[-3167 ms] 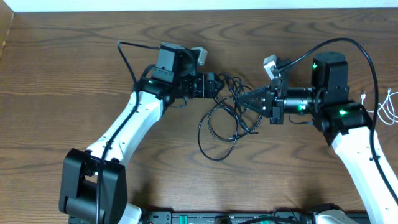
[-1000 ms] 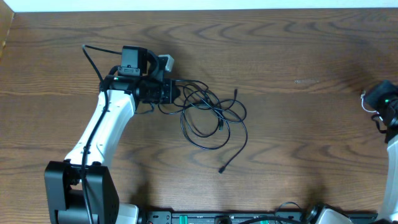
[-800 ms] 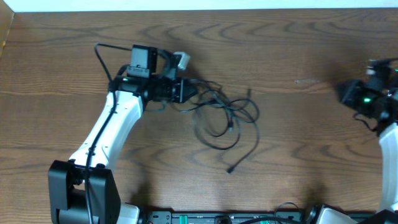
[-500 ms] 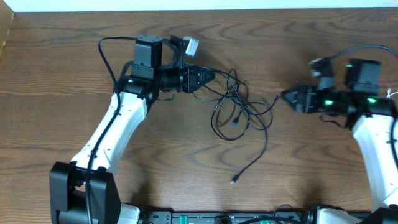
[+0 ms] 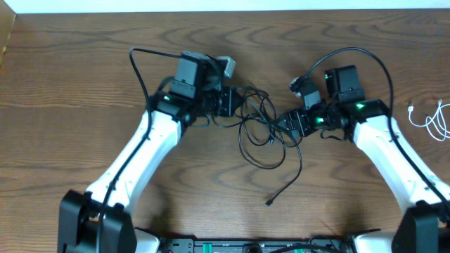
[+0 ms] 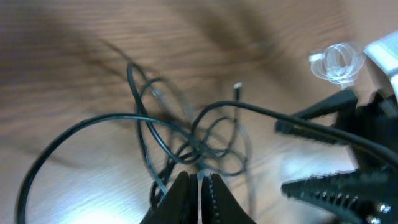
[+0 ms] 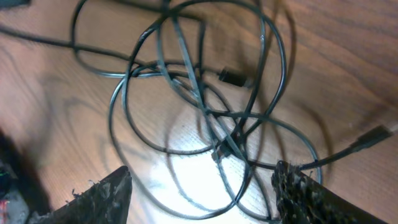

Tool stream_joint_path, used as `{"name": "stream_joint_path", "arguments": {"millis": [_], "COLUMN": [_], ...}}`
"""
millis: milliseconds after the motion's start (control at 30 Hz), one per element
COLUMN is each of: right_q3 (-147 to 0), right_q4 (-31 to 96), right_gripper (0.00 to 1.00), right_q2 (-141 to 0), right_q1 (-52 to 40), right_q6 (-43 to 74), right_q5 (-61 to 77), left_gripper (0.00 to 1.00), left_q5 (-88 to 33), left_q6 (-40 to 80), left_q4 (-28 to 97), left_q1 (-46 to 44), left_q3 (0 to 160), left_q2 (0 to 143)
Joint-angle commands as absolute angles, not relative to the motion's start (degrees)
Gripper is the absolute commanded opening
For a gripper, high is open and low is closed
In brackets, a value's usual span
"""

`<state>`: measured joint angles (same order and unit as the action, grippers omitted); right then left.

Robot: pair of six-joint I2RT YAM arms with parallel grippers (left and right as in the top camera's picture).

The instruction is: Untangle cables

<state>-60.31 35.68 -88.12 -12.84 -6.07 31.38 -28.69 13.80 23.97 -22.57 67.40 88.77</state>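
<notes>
Status: early stage. The black cables [image 5: 261, 130] form one knot of overlapping loops on the wood-grain worktop [image 5: 70, 84], and no black cord is separated yet. The white cable [image 5: 434, 119] lies coiled on its own, well apart to the right of the knot.

Left hand [image 5: 235, 102]: pinched shut on a strand at the knot's left edge.

Right hand [image 7: 200, 179]: spread wide and empty, over the knot's right side.

The cords are thin, round, smooth-sheathed and limp, with small plug ends. One free end trails below the knot.

I log: black cables [image 5: 261, 133]; one white cable [image 6: 336, 62]; dark brown wood-grain table [image 5: 70, 77]; left arm [image 5: 140, 154] and right arm [image 5: 394, 158] white-shelled, black joints, green lights.
</notes>
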Motion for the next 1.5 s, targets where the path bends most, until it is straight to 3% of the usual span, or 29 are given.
{"name": "stream_joint_path", "arguments": {"millis": [0, 333, 400, 433, 567, 900, 1100, 1267, 1467], "right_q3": [-61.1, -61.1, -61.1, -61.1, -61.1, -61.1, -61.1, -61.1, -61.1], "right_q4": [34.2, 31.1, 30.3, 29.8, 28.4, 28.5, 29.9, 34.6, 36.7], "right_gripper": [0.7, 0.73, 0.69, 0.63, 0.01, 0.01, 0.01, 0.01, 0.01], "right_q2": [-89.5, -92.6, -92.9, -93.0, -93.0, -93.0, -93.0, -93.0, -93.0], "right_q1": [-13.8, -19.0, -19.6, -20.0, -20.3, -20.3, -19.2, -14.0, -4.6], "right_q6": [-5.8, -5.8, -5.8, -5.8, -5.5, -1.6, 12.7, 25.1, 25.7], "right_q5": [30.3, 30.3, 30.3, 30.3, 30.2, 25.6, 6.8, -9.4, -11.0], "left_gripper": [0.07, 0.07, 0.08, 0.08, 0.07, 0.08, 0.07, 0.07, 0.07], "left_q5": [-14.6, -12.8, -13.6, -14.5, -14.7, -12.4, -8.4, -0.7, -0.6], "left_q6": [11.9, 16.2, 16.2, 16.2, 15.9, 16.3, 16.2, 16.2, 16.2], "left_q4": [26.1, 26.2, 25.8, 25.6, 24.8, 25.0, 26.5, 32.3, 36.2], "left_q1": [-26.2, -31.8, -31.9, -31.9, -31.8, -28.3, -26.2, -21.6, -11.6], "left_q3": [70.9, 71.6, 71.6, 71.6, 71.6, 71.6, 71.6, 71.6, 71.6], "left_q2": [84.3, 81.2, 81.1, 80.9, 79.2, 74.7, 71.6, 71.6, 71.7]}}
